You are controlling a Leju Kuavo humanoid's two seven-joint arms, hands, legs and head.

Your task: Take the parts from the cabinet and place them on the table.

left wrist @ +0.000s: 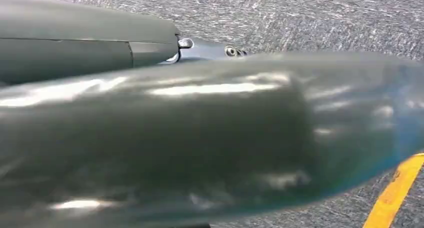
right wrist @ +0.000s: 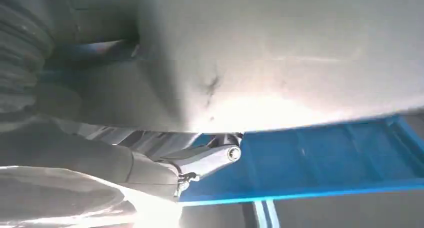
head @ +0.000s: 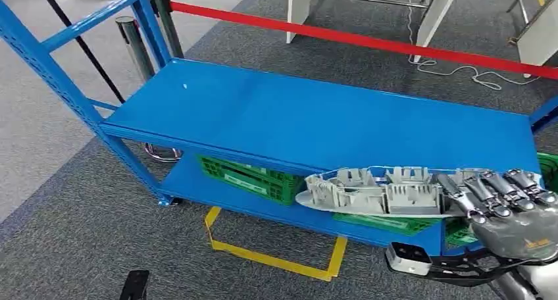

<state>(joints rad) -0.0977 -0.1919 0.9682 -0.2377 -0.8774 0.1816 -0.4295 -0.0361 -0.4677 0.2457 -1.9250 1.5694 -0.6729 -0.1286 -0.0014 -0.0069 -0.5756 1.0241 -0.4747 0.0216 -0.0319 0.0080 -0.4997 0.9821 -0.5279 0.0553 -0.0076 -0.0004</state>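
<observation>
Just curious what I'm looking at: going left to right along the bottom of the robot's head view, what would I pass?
Small black object on the carpet → yellow tape square on the floor → grey plastic part → right hand gripping that part's end.

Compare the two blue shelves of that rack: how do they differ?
The upper blue metal shelf lies bare, while the lower blue metal shelf carries green plastic crates. The upper one is in full view; the lower is largely hidden beneath it. Both are flat, blue, and share one frame.
</observation>
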